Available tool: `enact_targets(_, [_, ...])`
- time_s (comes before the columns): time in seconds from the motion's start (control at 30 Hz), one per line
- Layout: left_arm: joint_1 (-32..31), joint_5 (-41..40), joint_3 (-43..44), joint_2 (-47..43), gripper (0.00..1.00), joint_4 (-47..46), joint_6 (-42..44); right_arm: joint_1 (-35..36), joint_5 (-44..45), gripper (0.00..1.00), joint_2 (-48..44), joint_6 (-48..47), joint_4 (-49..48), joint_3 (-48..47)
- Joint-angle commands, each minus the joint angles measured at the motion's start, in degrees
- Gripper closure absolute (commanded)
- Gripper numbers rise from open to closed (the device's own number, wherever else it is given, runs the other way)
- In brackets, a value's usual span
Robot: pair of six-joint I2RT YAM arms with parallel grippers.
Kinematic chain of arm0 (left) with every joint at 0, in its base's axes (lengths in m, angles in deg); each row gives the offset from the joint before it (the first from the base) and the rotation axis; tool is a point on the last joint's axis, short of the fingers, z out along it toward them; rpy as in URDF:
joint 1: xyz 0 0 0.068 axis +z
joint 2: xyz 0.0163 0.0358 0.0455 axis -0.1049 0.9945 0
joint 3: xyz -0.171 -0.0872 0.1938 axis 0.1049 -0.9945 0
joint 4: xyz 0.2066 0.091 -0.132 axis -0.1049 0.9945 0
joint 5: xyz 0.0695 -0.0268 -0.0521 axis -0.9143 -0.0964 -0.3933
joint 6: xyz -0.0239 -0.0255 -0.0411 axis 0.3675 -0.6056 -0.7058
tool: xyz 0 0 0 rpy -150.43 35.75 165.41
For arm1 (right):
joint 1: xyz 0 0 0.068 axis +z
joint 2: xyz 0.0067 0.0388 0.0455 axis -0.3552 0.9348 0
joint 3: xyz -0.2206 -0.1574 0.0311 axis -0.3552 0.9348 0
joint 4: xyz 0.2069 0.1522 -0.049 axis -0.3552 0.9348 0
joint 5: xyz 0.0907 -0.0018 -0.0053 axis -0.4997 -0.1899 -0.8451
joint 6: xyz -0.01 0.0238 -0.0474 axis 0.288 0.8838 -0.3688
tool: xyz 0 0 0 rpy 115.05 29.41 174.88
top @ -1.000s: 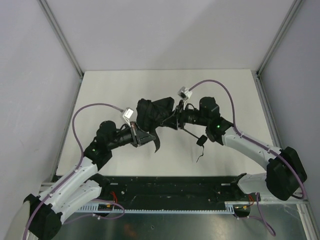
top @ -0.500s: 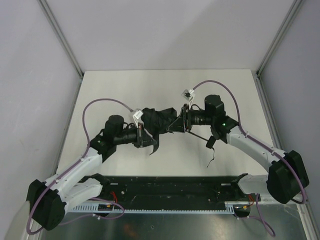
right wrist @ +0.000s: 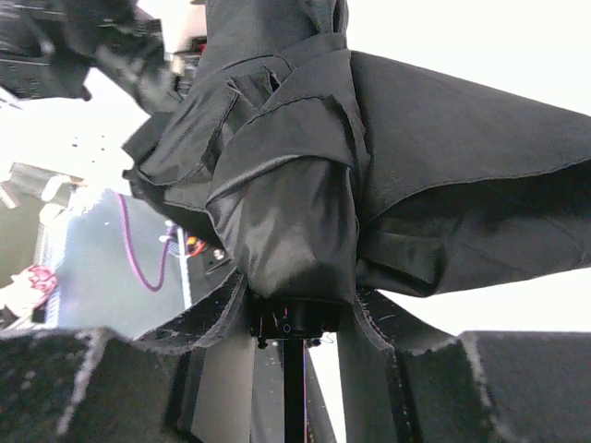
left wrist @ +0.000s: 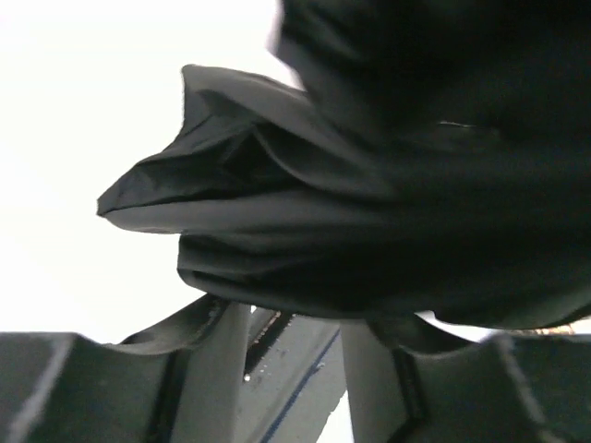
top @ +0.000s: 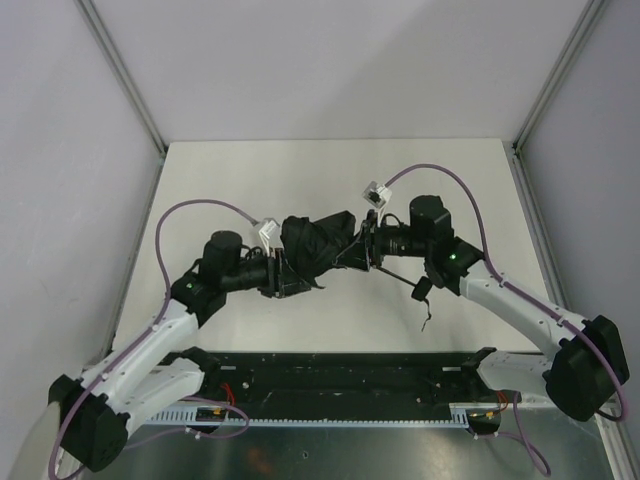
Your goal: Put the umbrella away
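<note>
Over the middle of the table point(top: 250, 170), I see the umbrella point(top: 315, 245) slung between the left gripper point(top: 283, 275) and the right gripper point(top: 368, 250).

Left wrist: the left gripper point(left wrist: 295, 328) stands parted, with the umbrella point(left wrist: 369, 212) draped across its tips.

Right wrist: the right gripper point(right wrist: 291, 309) clamps the bundled umbrella point(right wrist: 305, 185). With that as the only hold, I judge the loose folds could slip and unfurl.

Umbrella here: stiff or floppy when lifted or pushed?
The umbrella has loose, creased fabric in both wrist views, so it will likely sag and shift rather than hold its shape. Its thin shaft is probably the only stiff part. The cord hangs freely and may swing.
</note>
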Motion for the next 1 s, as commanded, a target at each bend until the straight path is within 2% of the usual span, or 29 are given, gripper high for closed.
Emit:
enact_targets(0.0, [1.05, 1.77, 0.73, -5.92, 0.48, 1.05, -1.74, 0.98, 8.46, 1.00, -1.08, -5.63, -4.24, -2.56])
enact_targets(0.07, [1.63, 2.43, -0.04, -8.37, 0.37, 1.36, -2.37, 1.04, 12.33, 1.00, -1.02, -7.64, -3.92, -2.54])
enact_targets(0.13, [2.11, 3.74, -0.65, -10.39, 0.16, 1.70, -2.83, 0.55, 14.69, 1.00, -0.56, -9.11, -4.11, -2.52])
enact_targets(0.17, [2.26, 4.38, -0.98, -11.10, 0.08, 1.99, -3.17, 0.13, 15.52, 1.00, -0.24, -9.75, -4.13, -2.54])
enact_targets(0.23, [2.48, 5.39, -1.74, -13.16, 0.02, 2.39, -3.91, -0.79, 16.65, 1.00, 0.40, -11.09, -4.40, -2.56])
enact_targets(0.37, [2.95, 5.25, -1.07, -17.51, 0.03, 3.69, -5.77, -1.38, 21.68, 1.00, 0.93, -16.07, -3.32, -2.56])
enact_targets(0.47, [3.02, 3.39, 2.29, -17.86, 0.04, 3.68, -10.78, -0.92, 25.55, 1.00, 0.25, -19.42, -2.24, -2.52])
enact_targets(0.77, [2.16, 0.84, 19.39, -0.66, 0.01, 2.96, -37.60, 1.92, 31.84, 1.00, -1.27, -26.63, -3.52, -2.21])
enact_targets(0.97, [1.55, -3.86, 23.87, 4.95, 0.01, 3.03, -49.51, 4.83, 35.61, 1.00, -1.82, -29.47, -2.33, -2.21])
